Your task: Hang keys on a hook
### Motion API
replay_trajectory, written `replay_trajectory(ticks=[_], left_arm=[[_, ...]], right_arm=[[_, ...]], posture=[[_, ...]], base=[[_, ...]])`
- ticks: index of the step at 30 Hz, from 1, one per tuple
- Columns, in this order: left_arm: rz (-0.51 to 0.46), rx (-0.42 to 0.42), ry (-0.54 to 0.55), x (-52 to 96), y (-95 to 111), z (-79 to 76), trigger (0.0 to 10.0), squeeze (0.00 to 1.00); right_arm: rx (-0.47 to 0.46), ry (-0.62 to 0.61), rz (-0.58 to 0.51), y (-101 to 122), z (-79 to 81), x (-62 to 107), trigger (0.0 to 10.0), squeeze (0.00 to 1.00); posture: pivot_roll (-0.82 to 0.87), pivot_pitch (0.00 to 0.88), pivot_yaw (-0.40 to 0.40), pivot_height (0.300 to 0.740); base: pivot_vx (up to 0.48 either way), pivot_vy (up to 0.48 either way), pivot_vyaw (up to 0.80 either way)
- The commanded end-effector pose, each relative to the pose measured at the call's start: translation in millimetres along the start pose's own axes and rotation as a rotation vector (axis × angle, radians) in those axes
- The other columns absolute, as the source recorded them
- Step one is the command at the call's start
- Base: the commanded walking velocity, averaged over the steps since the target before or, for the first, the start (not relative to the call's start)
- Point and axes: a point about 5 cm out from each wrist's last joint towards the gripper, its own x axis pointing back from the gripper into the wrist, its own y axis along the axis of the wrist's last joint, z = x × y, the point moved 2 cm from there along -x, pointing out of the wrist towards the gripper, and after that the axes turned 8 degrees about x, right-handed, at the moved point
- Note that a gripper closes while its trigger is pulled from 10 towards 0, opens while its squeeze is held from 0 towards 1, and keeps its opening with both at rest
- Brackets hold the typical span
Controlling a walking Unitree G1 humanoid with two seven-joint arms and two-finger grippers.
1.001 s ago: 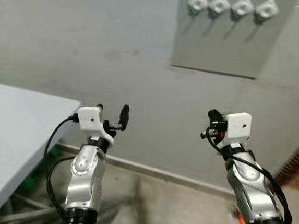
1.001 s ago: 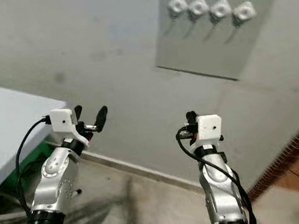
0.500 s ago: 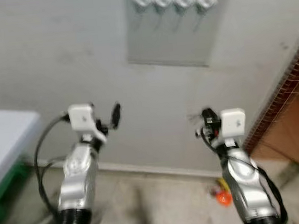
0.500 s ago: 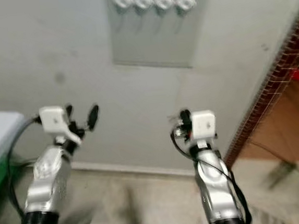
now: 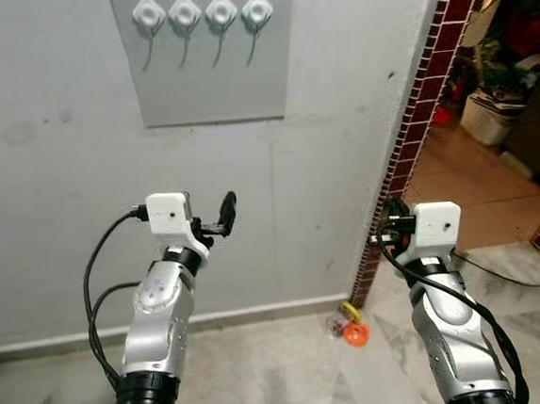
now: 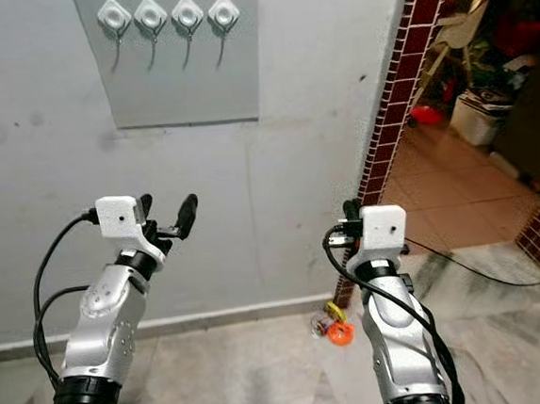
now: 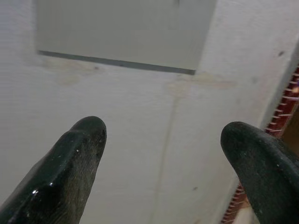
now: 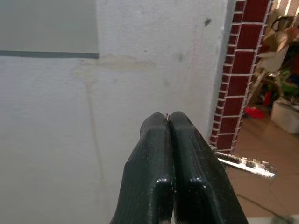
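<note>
While the right gripper (image 8: 169, 122) has its fingers pinched on the keys (image 8: 243, 163), raise it to the hooks (image 5: 202, 14), well above; left gripper (image 7: 161, 140) spread, empty. Keep the ring clear for threading.

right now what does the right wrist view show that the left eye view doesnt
Right wrist view alone: the right gripper with its fingers pressed together on a key that sticks out sideways. Left eye view alone: four hooks in a row on the panel, the left gripper open and raised, and orange bits on the floor. Both: the grey panel, the wall, and the brick edge of the doorway.
</note>
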Motion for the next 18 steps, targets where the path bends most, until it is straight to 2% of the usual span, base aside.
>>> replay_trajectory(ticks=[1, 14, 18], left_arm=[[0.001, -0.021, 0.008, -0.4, 2.2, 0.1, 10.0, 0.00], [0.043, -0.006, 0.018, -3.6, -0.7, -2.9, 10.0, 0.00], [0.053, 0.036, 0.006, -5.4, -0.9, -5.7, 10.0, 0.00]], right_arm=[[-0.003, -0.010, -0.009, 4.1, -2.5, -0.7, 10.0, 0.00], [-0.032, -0.063, 0.016, 0.8, -5.9, 5.7, 10.0, 0.00], [-0.031, -0.068, 0.018, 0.6, -8.0, 8.8, 10.0, 0.00]], posture=[[-0.06, 0.000, 0.002, 0.740], [-0.09, 0.000, 0.037, 0.740], [-0.10, 0.000, 0.041, 0.740]], base=[[0.000, 0.000, 0.00], [0.000, 0.000, 0.00], [0.000, 0.000, 0.00]])
